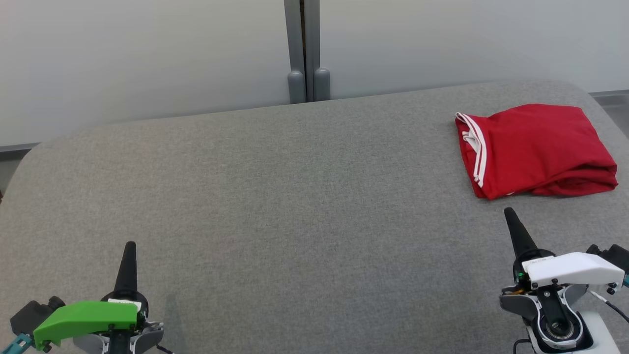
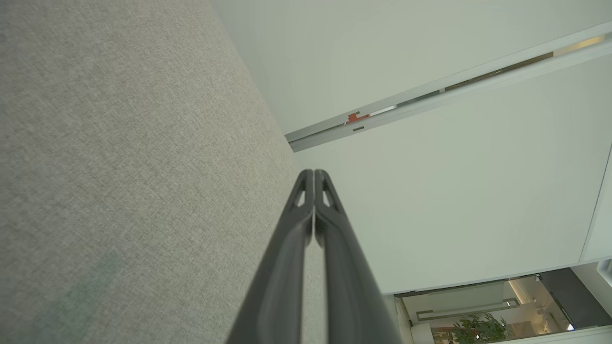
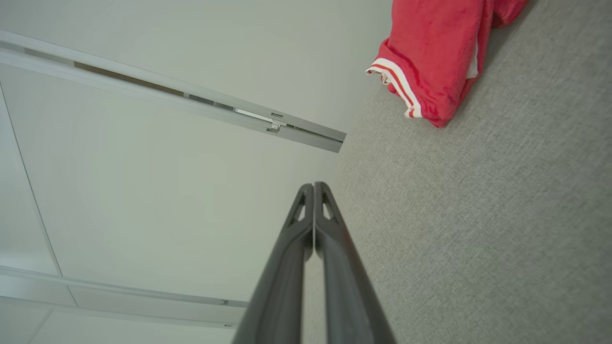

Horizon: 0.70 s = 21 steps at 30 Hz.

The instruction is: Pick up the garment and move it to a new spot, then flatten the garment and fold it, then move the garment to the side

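Red garment folded into a compact stack at the far right of the grey fabric desk, close to the right edge. White stripes along its left side. Lying flat, clear of both arms.

Left fingers at lower left of the head view, pressed together, empty, pointing up over bare desk. Green cover just behind them. Through the left wrist view, fingers shut tip to tip, desk to the left, pale wall to the right.

Right fingers at lower right, likewise closed together and empty, near the garment's near edge but not touching. White cover just behind them. Through the right wrist view, fingers meeting at the tips, garment ahead and to the right, apart from the tips, striped hem toward the wall.

Pale wall behind the desk, grey post at its middle.
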Motion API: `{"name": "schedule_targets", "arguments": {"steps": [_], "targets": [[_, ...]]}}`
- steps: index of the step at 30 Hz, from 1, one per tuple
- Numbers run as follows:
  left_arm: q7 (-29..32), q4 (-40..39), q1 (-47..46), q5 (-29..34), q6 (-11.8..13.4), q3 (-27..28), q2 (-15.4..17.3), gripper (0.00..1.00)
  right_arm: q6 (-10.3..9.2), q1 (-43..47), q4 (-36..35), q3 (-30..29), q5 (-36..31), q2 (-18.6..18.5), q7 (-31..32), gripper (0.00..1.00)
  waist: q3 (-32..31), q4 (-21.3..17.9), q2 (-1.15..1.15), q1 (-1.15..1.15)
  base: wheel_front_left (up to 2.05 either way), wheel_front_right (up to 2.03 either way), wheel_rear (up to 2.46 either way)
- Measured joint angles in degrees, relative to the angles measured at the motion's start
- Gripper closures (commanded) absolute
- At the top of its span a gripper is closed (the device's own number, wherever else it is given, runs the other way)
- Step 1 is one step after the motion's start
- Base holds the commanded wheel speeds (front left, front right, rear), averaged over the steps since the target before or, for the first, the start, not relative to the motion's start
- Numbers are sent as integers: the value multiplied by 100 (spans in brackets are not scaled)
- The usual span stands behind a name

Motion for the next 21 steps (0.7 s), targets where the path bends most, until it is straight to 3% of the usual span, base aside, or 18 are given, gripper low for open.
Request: {"name": "schedule_targets", "arguments": {"steps": [21], "targets": [[258, -67, -70, -914, 0, 59, -37, 100, 0, 27, -109, -166, 913, 89, 260, 100, 59, 55, 0, 0, 0, 0, 0]]}}
